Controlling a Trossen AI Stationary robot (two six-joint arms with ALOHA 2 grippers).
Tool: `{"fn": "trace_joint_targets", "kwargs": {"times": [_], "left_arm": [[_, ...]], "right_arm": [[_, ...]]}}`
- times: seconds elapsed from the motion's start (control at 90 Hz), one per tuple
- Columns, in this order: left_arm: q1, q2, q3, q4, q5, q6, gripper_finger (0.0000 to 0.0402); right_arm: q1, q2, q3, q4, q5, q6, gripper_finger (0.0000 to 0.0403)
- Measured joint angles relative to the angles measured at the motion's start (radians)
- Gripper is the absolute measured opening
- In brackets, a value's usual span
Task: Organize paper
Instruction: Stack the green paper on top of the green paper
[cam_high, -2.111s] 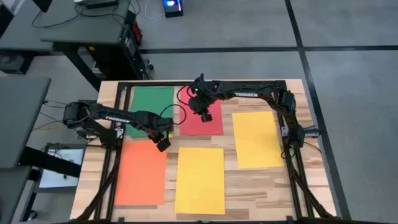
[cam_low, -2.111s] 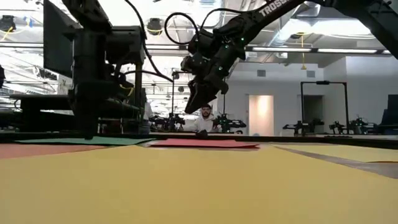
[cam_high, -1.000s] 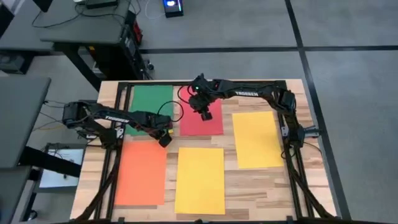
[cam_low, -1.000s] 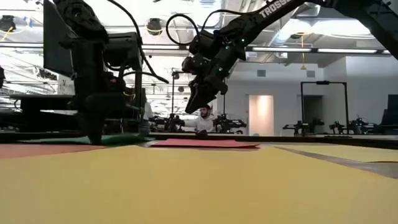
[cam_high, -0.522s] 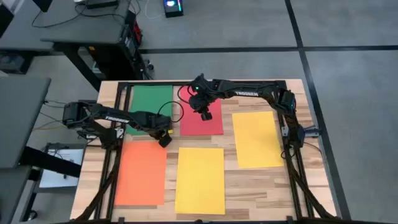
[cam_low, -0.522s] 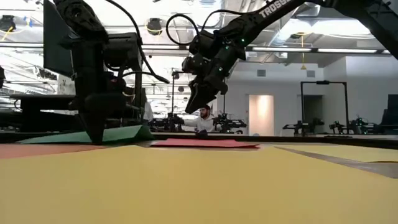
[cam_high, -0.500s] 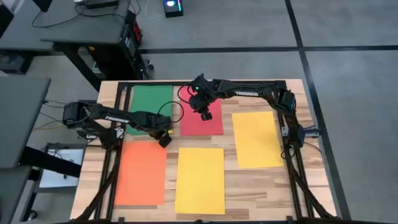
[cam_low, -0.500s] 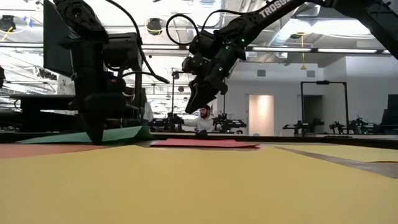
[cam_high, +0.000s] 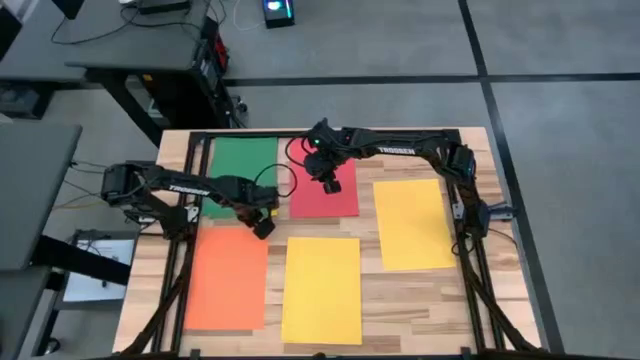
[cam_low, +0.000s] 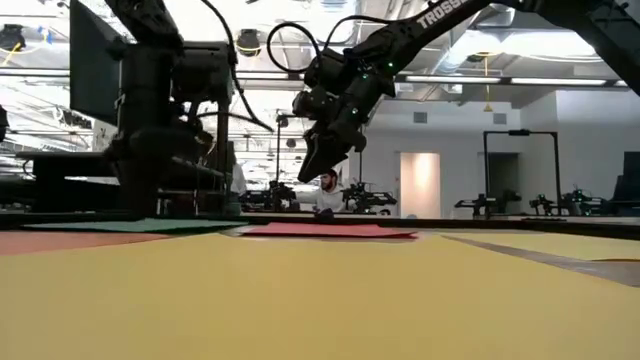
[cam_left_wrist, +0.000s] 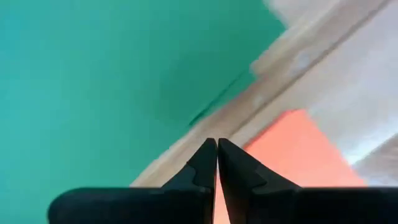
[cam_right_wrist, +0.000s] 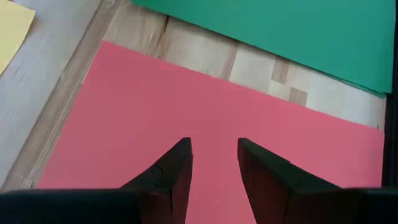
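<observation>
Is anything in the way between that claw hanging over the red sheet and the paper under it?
Nothing visible. The right gripper hangs open above the pink-red sheet, with only air and bare paper below its fingers. The green sheet lies beside it, apart.

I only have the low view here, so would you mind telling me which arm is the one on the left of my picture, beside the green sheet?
Observer: By the high view it is the left arm; the left gripper sits above the near right corner of the green sheet.
Operator: Thank you. Is it gripping the paper?
Observer: No. In its wrist view the fingers are pressed together with nothing between them.
Operator: And the other gripper?
Observer: The right gripper is open, hovering over the pink-red sheet.
Operator: How many sheets are out in total?
Observer: Five: besides those, one orange sheet and two yellow sheets.
</observation>
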Motion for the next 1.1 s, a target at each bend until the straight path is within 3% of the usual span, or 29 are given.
{"fn": "trace_joint_targets", "kwargs": {"times": [0.189,0.311,0.456,0.767,1.1], "left_arm": [[0.000,0.000,0.009,0.038,-0.002,-0.017,0.0000],[0.000,-0.001,0.025,0.251,-0.010,0.026,0.0000],[0.011,0.020,0.026,0.424,-0.078,0.188,0.0000],[0.127,0.218,0.030,0.430,-0.064,0.326,0.0000],[0.139,0.191,0.028,0.349,-0.085,0.319,0.0000]], "right_arm": [[0.003,0.000,0.000,0.001,0.000,-0.001,0.0118],[0.003,0.000,0.000,-0.006,0.000,-0.005,0.0118],[-0.005,-0.008,0.000,-0.055,0.000,-0.001,0.0118],[-0.019,-0.010,0.000,-0.123,0.001,0.018,0.0092],[-0.018,-0.010,0.000,-0.118,0.001,0.017,0.0071]]}}
